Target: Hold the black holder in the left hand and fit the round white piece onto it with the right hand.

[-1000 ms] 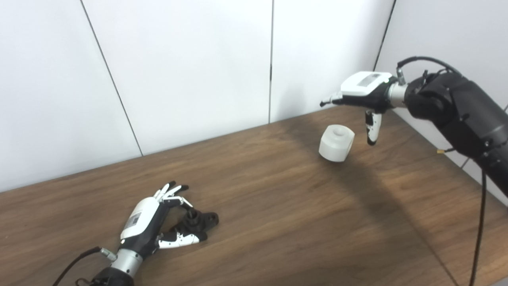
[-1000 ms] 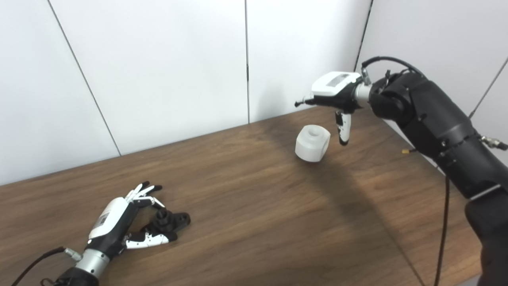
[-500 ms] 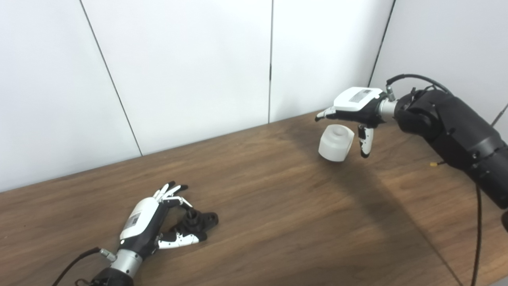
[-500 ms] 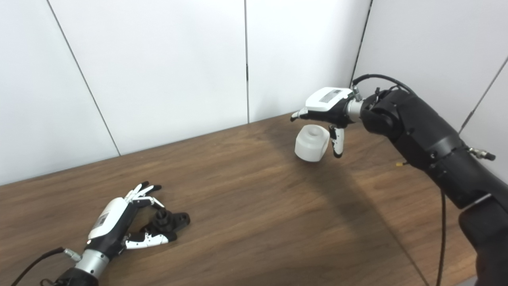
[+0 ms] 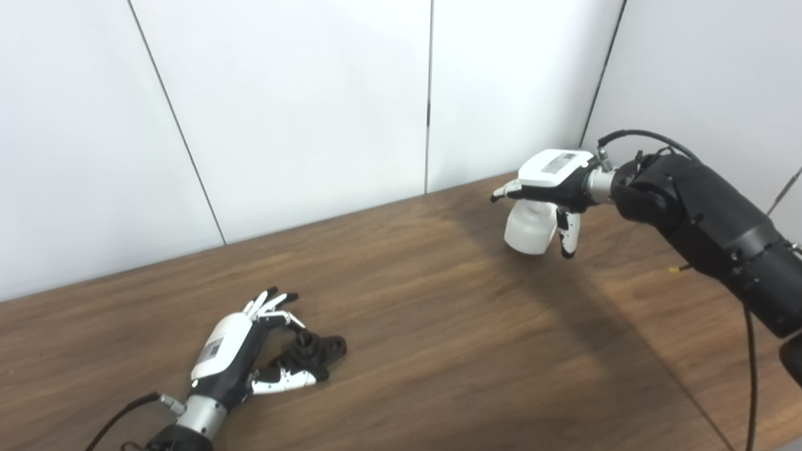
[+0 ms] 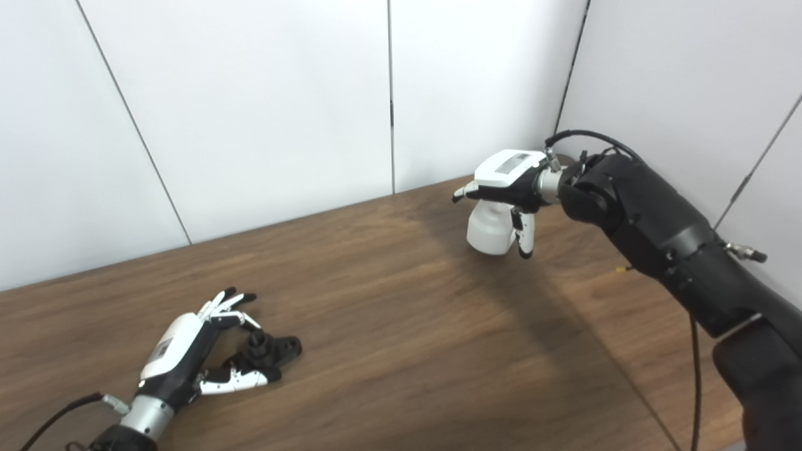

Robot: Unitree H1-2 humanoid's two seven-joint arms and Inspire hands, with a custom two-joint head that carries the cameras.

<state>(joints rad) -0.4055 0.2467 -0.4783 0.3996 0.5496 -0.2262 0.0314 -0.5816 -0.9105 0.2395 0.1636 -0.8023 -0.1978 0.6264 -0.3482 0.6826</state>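
Left hand (image 5: 233, 354): lying low on the bench near the front left corner, palm turned toward the holder, fingers (image 5: 270, 302) spread and curling over it, thumb reaching along its near side, not yet gripping.
Holder (image 5: 313, 351): resting on the bench, cradled between the left fingers and thumb.
Right hand (image 5: 551, 181): reaching in from the right near the back right corner, hovering palm down over the white piece, fingers fanned apart, thumb hanging beside it.
White piece (image 5: 527, 227): sitting on the bench under the right palm; contact unclear.
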